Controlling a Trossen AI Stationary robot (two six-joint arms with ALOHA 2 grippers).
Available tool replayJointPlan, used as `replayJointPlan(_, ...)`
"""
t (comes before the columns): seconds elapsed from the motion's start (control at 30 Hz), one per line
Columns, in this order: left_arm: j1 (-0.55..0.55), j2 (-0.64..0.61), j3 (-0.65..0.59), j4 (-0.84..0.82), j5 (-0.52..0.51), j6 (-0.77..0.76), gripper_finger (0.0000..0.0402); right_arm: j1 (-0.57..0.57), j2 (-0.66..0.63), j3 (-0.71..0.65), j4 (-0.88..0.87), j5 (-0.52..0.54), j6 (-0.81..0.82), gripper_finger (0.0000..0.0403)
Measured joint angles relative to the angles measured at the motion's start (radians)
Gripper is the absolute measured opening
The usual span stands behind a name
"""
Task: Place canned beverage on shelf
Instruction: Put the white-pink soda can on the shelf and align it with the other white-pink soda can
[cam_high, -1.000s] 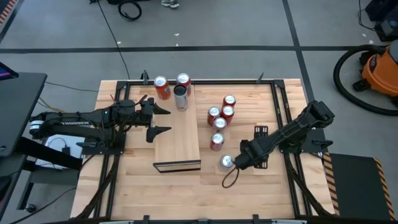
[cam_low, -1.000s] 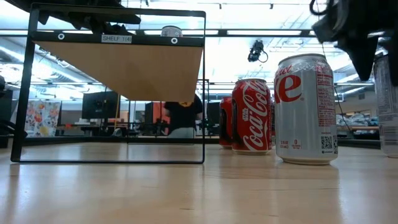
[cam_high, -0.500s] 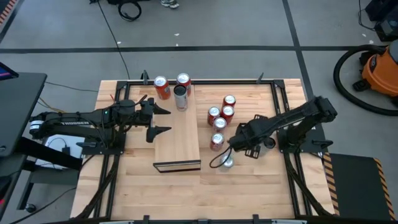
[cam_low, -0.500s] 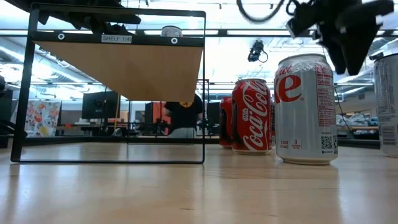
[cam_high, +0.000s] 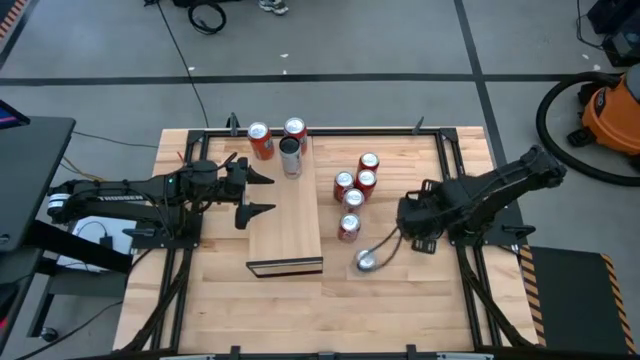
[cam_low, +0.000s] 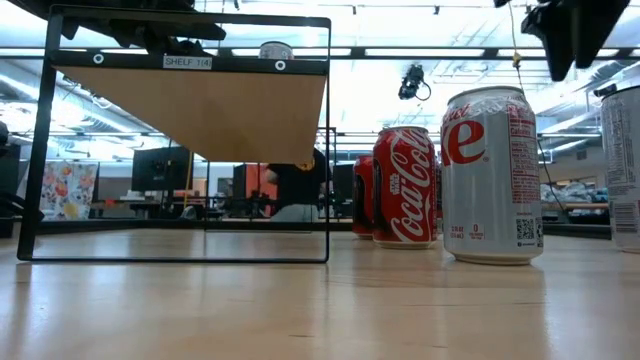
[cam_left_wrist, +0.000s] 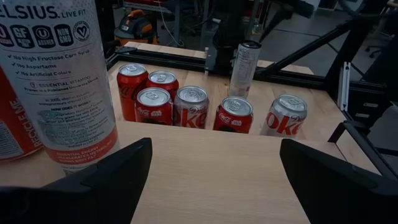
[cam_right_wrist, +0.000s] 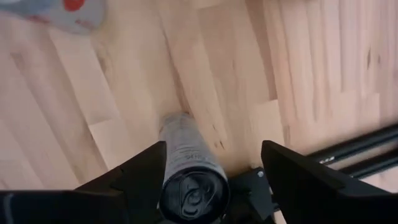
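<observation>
From above, the counter (cam_high: 420, 290) carries the shelf (cam_high: 285, 230) at its middle, a long pale board. Only the low view shows the board's underside and the label on its front edge; far behind it a person (cam_low: 290, 185) in a dark top stands in the room.

The left wrist view shows what stands on the shelf: a tall white Celsius can (cam_left_wrist: 59, 81) upright on the board's top, with a red can (cam_left_wrist: 12, 118) just beside it. To the right of the shelf, six cola cans (cam_left_wrist: 192, 106) stand on the counter – red ones and silver ones. One of them, a Diet Coke can (cam_high: 366, 261), stands apart from the rest, near the shelf's open end.

The slim can (cam_right_wrist: 193, 177) is not on the shelf. It stands upright on the counter, to the right of the shelf and beyond the cola cans; the high view hides it under the arm.

The right gripper (cam_high: 412, 222) is over that slim can, its fingers (cam_right_wrist: 144, 177) open above the can's top – not gripping it, so far as the right wrist view shows. The left gripper (cam_high: 262, 193) hovers at the shelf's left edge, its fingers (cam_left_wrist: 118, 171) spread wide and holding nothing.
</observation>
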Motion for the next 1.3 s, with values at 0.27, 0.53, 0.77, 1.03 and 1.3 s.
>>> replayJointPlan(0.27,0.0,0.0,0.0,-0.007,0.0,-0.001,0.0366,0.087,0.03,0.0,-0.018,0.018,0.066,0.0334)
replayJointPlan(0.53,0.0,0.0,0.0,-0.006,0.0,0.0,0.0366,0.103,0.031,-0.113,-0.018,-0.049,0.156,0.0397)
replayJointPlan(0.77,0.0,0.0,0.0,-0.006,0.0,0.001,0.0366,0.077,0.031,-0.206,0.028,-0.157,0.167,0.039)
replayJointPlan(1.03,0.0,0.0,0.0,-0.006,0.0,0.003,0.0366,0.039,0.031,-0.284,0.065,-0.169,0.218,0.0339)
replayJointPlan(1.3,0.0,0.0,0.0,-0.005,0.0,0.003,0.0366,-0.033,0.029,-0.286,0.122,-0.18,0.366,0.027)
